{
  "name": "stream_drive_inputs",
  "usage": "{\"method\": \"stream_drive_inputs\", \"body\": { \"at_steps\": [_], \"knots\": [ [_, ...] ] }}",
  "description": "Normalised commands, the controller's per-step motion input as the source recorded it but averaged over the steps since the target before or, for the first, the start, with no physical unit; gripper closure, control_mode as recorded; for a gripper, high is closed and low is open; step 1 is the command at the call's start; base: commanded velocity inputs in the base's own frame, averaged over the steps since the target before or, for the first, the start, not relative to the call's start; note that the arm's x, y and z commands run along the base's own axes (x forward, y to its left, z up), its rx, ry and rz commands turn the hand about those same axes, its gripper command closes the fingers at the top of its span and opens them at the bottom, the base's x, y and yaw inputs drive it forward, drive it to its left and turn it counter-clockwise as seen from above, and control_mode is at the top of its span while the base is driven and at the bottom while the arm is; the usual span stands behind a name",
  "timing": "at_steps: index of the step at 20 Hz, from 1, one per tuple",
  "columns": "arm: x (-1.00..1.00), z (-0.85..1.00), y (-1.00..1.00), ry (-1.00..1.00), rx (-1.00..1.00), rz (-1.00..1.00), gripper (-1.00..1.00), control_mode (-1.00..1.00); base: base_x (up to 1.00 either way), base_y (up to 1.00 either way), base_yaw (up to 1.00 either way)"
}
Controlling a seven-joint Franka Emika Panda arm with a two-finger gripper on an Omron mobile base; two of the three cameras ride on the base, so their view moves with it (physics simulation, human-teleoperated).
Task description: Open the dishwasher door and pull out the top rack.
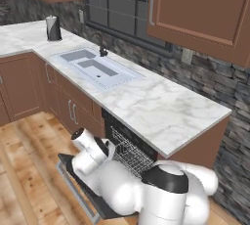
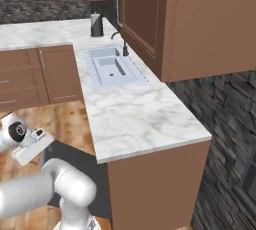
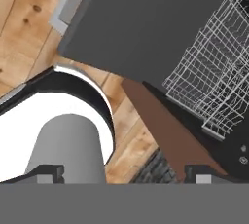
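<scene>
Dark grey flat dishwasher door (image 3: 146, 23) is folded down flat over the wooden floor (image 3: 24, 38). Light-grey wire top rack (image 1: 129, 153) sits partly out of the opening under the marble tabletop (image 1: 156, 111). Gripper (image 3: 121, 172) fingers spread wide, holding nothing.

Desk (image 2: 140, 124): white marble, L-shaped.
Sink (image 2: 111, 69): set in desk, dark faucet (image 2: 122, 44) behind.
Hand (image 2: 32, 146): low at left, above wood floor (image 2: 65, 119).
Dishwasher door (image 2: 75, 156): dark panel, lowered flat.

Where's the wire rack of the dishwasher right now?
The top rack sits in the dishwasher opening under the marble counter, right of the sink, above the lowered dishwasher door.
</scene>
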Motion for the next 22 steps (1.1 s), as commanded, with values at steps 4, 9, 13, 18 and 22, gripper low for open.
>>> {"method": "stream_drive_inputs", "body": {
  "at_steps": [4, 9, 13, 18, 22],
  "knots": [
    [0.0, 0.9, -0.85, 0.27, -0.03, 0.27, -1.0, -1.0, 0.0, 0.0, 0.0],
    [0.0, 0.83, -0.59, 0.37, -0.06, 0.23, -1.0, -1.0, 0.0, 0.0, 0.0],
    [0.03, -0.18, 0.16, 0.3, -0.41, 0.15, -1.0, -1.0, 0.0, 0.0, 0.0],
    [0.0, -0.68, 0.35, 0.27, -0.5, 0.14, -1.0, -1.0, 0.0, 0.0, 0.0],
    [0.22, -0.25, 0.01, 0.22, -0.32, 0.11, -1.0, -1.0, 0.0, 0.0, 0.0]
  ]
}}
